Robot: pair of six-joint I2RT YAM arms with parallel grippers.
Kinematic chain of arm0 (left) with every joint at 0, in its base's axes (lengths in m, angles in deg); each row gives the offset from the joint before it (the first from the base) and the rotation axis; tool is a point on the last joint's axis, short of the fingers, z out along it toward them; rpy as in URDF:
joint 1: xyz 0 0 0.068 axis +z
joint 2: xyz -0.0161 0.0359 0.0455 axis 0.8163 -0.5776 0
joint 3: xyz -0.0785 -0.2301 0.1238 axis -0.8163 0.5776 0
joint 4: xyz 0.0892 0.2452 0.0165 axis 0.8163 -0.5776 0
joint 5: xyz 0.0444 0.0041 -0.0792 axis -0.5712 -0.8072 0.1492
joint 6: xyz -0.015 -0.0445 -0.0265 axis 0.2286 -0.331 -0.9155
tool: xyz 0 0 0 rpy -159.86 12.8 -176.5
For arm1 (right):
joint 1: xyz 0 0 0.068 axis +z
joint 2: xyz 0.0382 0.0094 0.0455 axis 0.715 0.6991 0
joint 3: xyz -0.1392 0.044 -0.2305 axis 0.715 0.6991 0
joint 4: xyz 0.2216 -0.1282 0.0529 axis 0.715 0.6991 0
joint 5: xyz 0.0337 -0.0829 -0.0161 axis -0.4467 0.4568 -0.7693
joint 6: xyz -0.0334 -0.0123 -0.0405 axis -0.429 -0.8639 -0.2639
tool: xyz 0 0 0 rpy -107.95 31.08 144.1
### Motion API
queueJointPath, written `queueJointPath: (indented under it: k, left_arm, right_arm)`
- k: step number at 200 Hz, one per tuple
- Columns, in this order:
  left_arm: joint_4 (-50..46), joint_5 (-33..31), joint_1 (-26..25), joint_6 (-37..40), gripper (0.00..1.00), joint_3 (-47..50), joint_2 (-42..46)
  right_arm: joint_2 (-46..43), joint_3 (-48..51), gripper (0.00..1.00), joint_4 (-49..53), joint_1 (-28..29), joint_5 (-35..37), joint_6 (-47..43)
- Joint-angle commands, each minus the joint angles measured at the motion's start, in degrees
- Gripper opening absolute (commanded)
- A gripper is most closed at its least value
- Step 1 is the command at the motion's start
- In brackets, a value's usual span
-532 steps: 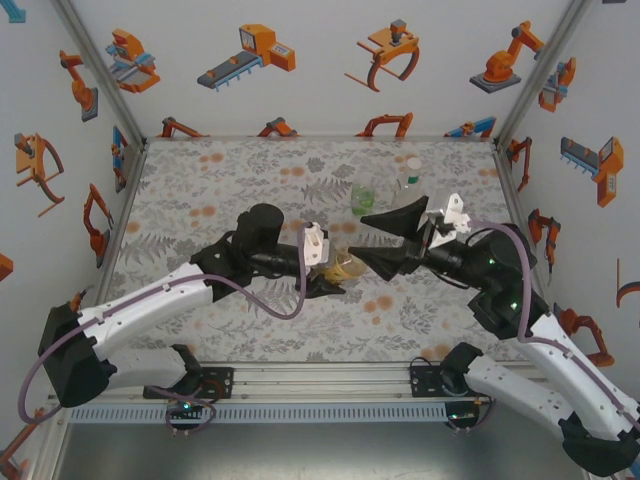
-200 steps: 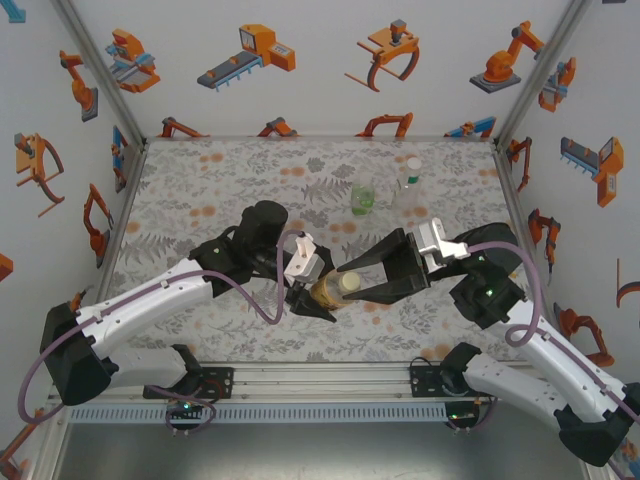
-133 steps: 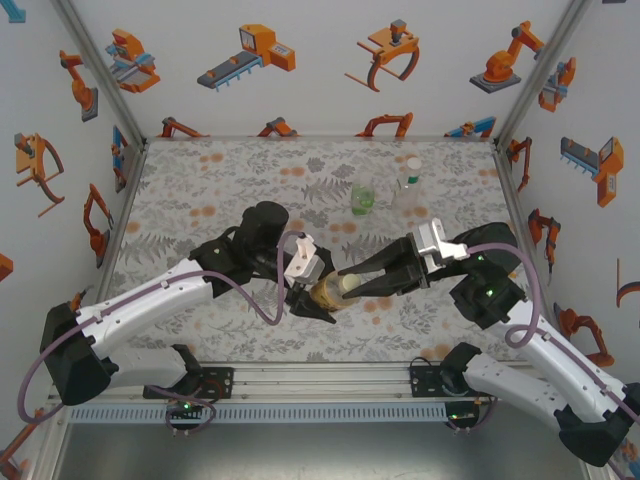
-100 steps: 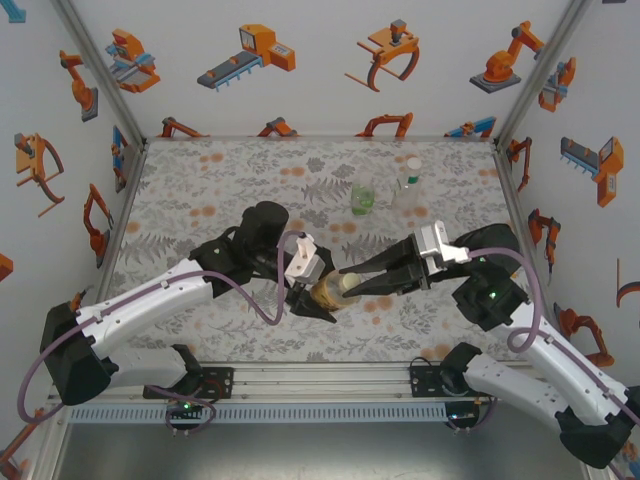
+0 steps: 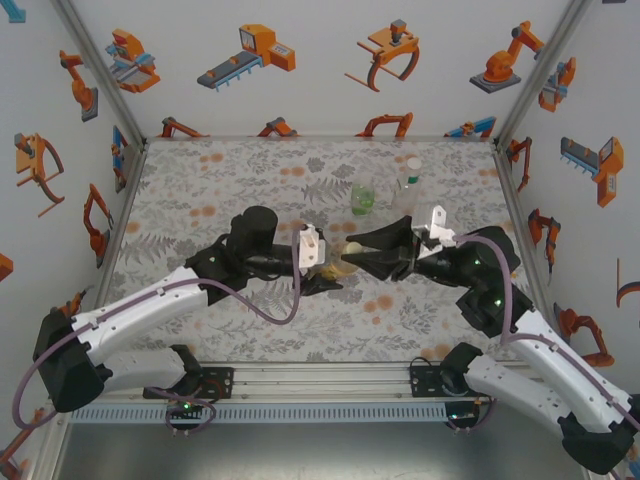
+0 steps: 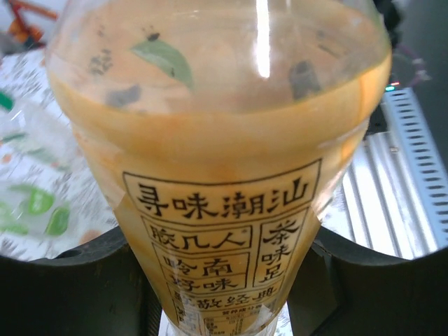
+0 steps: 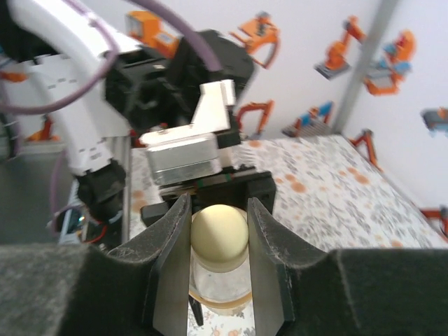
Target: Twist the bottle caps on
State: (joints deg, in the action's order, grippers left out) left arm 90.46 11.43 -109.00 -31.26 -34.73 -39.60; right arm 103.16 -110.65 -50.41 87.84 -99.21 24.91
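In the left wrist view the amber-yellow labelled bottle (image 6: 224,161) stands between the dark fingers (image 6: 63,287) of my left gripper (image 6: 224,294), which is shut on its lower body. From above, that bottle (image 5: 336,266) leans toward the right arm at mid-table, with the left gripper (image 5: 322,272) on it. Its pale yellow cap (image 7: 219,234) sits on the neck, and my right gripper (image 7: 218,217) is shut on the cap, one finger (image 7: 171,259) on each side. The cap (image 5: 352,248) and right gripper (image 5: 356,250) show from above too.
Behind the grippers stand a squat green-tinted bottle (image 5: 362,198) and a clear bottle with a green band (image 5: 407,190), which has a white cap (image 5: 413,163) on top. The floral cloth (image 5: 220,190) lies bare at the left and along the front.
The right gripper's jaws have shut on the cap. Both grippers and the bottle have moved away from the near edge, and the bottle leans more.
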Motion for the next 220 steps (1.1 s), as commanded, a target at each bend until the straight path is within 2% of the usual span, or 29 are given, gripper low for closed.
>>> queueJointPath:
  k: [1,29,45,95,120,133,177,220]
  left_arm:
    - [5.06,-12.98,-0.11,-4.14,0.0,0.41,-0.53]
    - [6.92,-18.66,-0.3,-6.79,0.0,-0.12,-2.58]
    - [7.01,-20.8,-0.73,-7.55,0.01,-0.93,-4.08]
    - [8.67,-20.44,-0.83,-9.41,0.47,-0.79,-5.3]
    - [10.14,-19.87,-0.82,-9.4,0.66,0.47,-4.3]
    - [9.83,-19.56,-0.74,-9.33,0.7,0.57,-4.0]
    - [8.13,-19.61,-0.74,-8.94,0.72,0.56,-2.92]
    - [4.05,-24.8,-0.65,-7.83,0.74,0.87,0.18]
  right_arm:
    - [0.71,1.22,0.0,2.61,-0.01,19.55,2.79]
    - [2.27,1.16,0.0,5.88,0.0,33.15,10.29]
    - [3.55,0.64,0.0,6.76,-0.01,35.2,13.14]
    - [5.64,0.21,0.0,5.19,-0.02,33.71,13.63]
    - [5.98,0.46,0.0,4.33,-0.01,33.14,12.76]
    - [6.3,0.46,0.0,3.99,-0.01,33.08,12.33]
    - [9.2,-1.0,0.0,4.05,0.0,32.92,8.61]
    - [14.61,-5.0,0.0,6.67,-0.02,34.98,-0.14]
